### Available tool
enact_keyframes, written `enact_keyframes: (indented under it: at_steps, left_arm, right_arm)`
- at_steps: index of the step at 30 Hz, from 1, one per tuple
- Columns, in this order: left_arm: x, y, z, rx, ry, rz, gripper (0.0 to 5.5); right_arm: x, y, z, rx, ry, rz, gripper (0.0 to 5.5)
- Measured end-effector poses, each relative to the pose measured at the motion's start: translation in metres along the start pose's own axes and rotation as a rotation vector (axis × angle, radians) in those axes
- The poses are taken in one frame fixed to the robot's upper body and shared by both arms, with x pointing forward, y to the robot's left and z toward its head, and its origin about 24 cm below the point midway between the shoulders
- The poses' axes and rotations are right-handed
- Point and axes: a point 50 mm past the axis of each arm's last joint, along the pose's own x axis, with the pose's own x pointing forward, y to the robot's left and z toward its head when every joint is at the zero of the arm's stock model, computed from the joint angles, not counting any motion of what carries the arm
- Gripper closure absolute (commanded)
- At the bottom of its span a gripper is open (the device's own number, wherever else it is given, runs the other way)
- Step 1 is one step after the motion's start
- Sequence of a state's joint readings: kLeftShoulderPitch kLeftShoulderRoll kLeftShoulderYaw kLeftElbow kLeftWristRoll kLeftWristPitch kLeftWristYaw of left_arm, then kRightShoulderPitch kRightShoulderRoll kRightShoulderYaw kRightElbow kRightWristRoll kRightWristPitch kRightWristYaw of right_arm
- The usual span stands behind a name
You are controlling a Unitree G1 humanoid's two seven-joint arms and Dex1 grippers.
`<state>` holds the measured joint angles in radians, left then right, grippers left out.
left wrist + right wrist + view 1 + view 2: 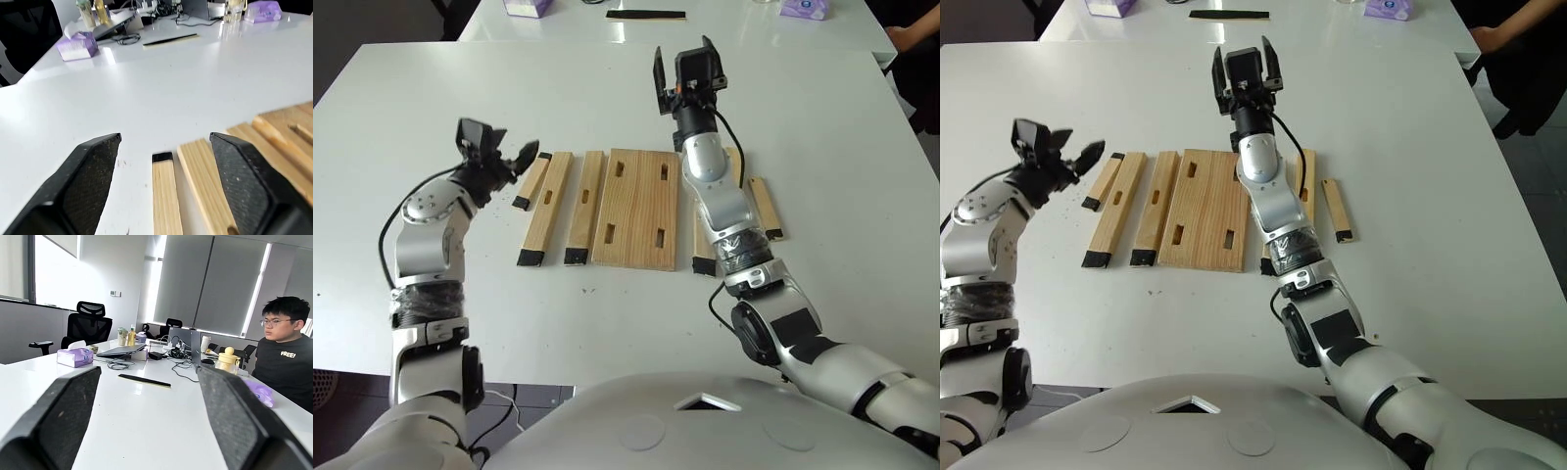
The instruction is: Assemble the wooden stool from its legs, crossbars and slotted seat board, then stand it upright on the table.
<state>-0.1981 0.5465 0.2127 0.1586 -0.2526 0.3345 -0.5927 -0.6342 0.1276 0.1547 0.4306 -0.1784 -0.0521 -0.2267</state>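
Eye view, seat board (636, 208): flat, slots up; legs and crossbars (546, 209) lie parallel on both sides, ready for fitting.
Left wrist view, left gripper (165, 138): jaws apart over the short piece (164, 196) leftmost of the seat board, probably lining up a grasp.
Right wrist view, right gripper (149, 369): jaws apart, empty, held high beyond the seat board's far edge, likely to stay clear.

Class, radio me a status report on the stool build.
Left gripper, right gripper: jaws open, empty. Seat board, sticks flat, unassembled. Right arm overhangs right-hand sticks.
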Motion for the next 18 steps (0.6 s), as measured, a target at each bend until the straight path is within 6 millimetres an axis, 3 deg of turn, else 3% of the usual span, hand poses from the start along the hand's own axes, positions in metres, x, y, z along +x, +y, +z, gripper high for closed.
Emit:
enact_keyframes:
  at_steps: [4,16,18]
  left_arm:
    - [-0.008,0.007,-0.023,-0.012,0.086,0.009,2.13]
    - [-0.014,0.006,-0.052,-0.016,0.205,-0.033,2.13]
    - [-0.014,0.006,-0.053,-0.017,0.209,-0.032,2.39]
  right_arm:
    - [-0.002,0.000,-0.004,0.002,0.015,0.003,1.91]
    - [-0.004,0.000,-0.007,0.007,0.027,0.002,1.91]
    - [-0.004,0.000,-0.007,0.007,0.027,0.002,1.87]
